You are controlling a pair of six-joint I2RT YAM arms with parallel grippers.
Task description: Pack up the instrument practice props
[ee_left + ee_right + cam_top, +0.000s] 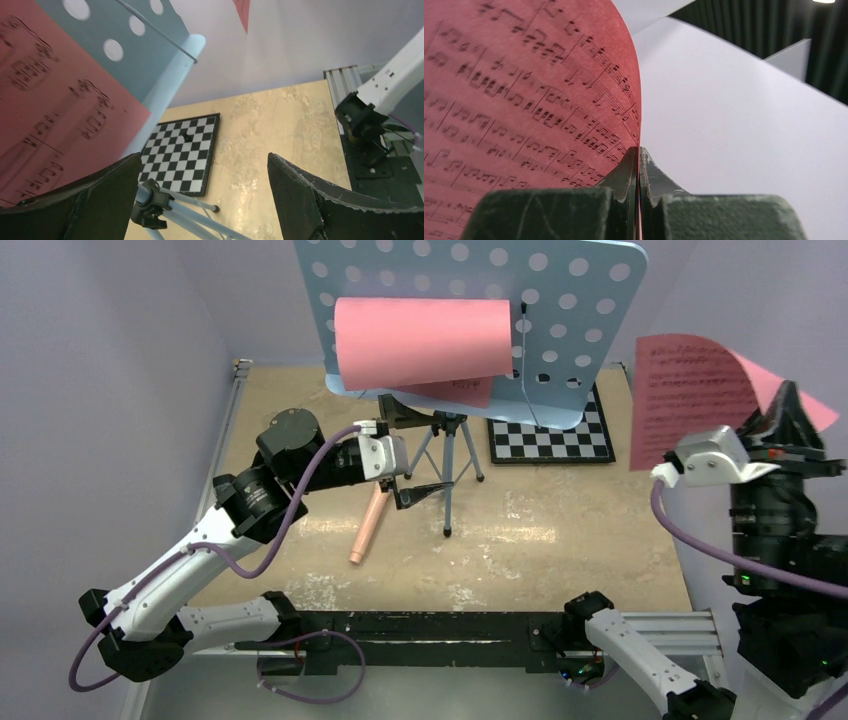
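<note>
Right wrist view: the right fingers are seen pinched tight on the side edge of a pink sheet of printed music. The sheet is held up in the air, well off the counter, and curls over above the fingers. The left fingers are spread wide with nothing between them, close under the shelf of the blue stand.

Risks, as judged:
- Only a thin strip of paper is gripped, so the sheet could slip out or crease if it is swung fast.
- The floppy top could snag on the stand edge, which is off to the left of the right fingers.
- A second sheet is draped on the stand above the left fingers and could slide off if the stand is bumped.
- The tripod legs are just beside the left fingers, so a knock there could tip the whole stand.

The recorder lies flat on the counter, near the left fingers on their near side. The chessboard lies beyond the tripod legs and is not blocking anything. The metronome cannot be made out.
</note>
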